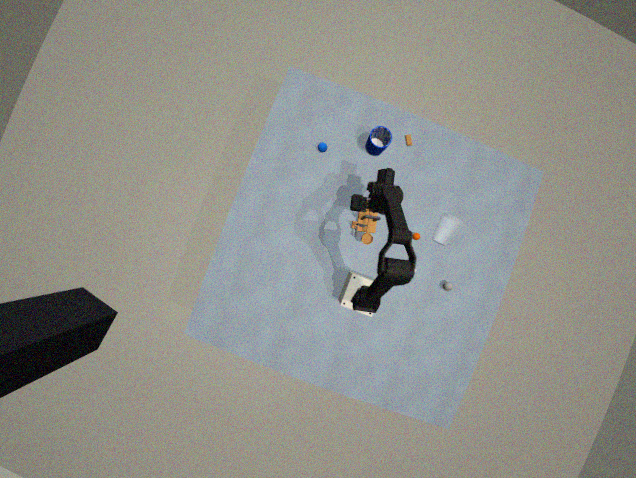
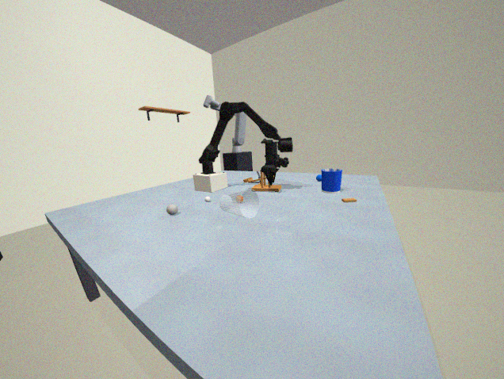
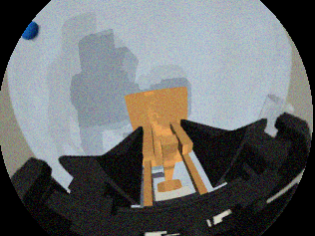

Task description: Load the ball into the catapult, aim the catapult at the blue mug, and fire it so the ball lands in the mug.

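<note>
The orange wooden catapult point(image 1: 366, 226) point(image 2: 266, 187) point(image 3: 157, 114) stands on the blue table point(image 1: 287, 328) near its middle. My gripper point(image 1: 368, 215) point(image 2: 269, 178) point(image 3: 161, 125) reaches down over it, with its fingers on either side of the catapult's frame, shut on it. The blue mug point(image 1: 378, 139) point(image 2: 331, 180) stands upright beyond the catapult. An orange ball point(image 1: 415, 236) lies right of the arm. A blue ball point(image 1: 322, 146) point(image 2: 318, 178) point(image 3: 29, 29) lies left of the mug. I cannot tell whether a ball sits in the catapult's cup.
A clear cup point(image 1: 447, 229) point(image 2: 244, 208) lies on its side near the orange ball. A grey ball point(image 1: 447, 285) point(image 2: 172, 209) and a small white ball point(image 2: 208, 198) lie near the arm's white base point(image 1: 353, 290) point(image 2: 209, 181). An orange block point(image 1: 408, 139) point(image 2: 349, 200) lies right of the mug.
</note>
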Action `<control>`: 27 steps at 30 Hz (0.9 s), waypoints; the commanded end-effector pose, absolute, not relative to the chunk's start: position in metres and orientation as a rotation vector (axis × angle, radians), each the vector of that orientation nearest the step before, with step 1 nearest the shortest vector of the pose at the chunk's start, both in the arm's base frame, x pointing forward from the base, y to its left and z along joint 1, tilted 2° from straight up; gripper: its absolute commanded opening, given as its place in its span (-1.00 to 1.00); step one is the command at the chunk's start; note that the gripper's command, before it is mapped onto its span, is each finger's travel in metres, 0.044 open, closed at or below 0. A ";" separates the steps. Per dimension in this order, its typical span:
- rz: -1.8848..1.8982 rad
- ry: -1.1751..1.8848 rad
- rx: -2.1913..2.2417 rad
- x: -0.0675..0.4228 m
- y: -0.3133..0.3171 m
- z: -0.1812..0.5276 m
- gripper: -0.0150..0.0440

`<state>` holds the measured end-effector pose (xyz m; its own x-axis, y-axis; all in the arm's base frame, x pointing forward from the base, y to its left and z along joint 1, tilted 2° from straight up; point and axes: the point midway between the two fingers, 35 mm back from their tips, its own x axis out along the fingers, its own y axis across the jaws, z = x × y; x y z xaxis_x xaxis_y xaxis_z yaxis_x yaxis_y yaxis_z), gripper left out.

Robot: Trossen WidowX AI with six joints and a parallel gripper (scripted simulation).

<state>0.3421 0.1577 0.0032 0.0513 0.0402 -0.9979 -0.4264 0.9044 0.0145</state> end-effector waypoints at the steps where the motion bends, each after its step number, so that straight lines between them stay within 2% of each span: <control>1: 0.365 1.482 -0.319 0.342 0.158 0.004 0.40; 8: 0.365 1.482 -0.319 0.344 0.158 0.027 1.00; 13: 0.364 1.482 -0.320 0.338 0.154 0.101 1.00; 21: 0.363 1.475 -0.316 0.341 0.156 0.088 1.00; 27: 0.365 1.452 -0.311 0.334 0.152 0.148 1.00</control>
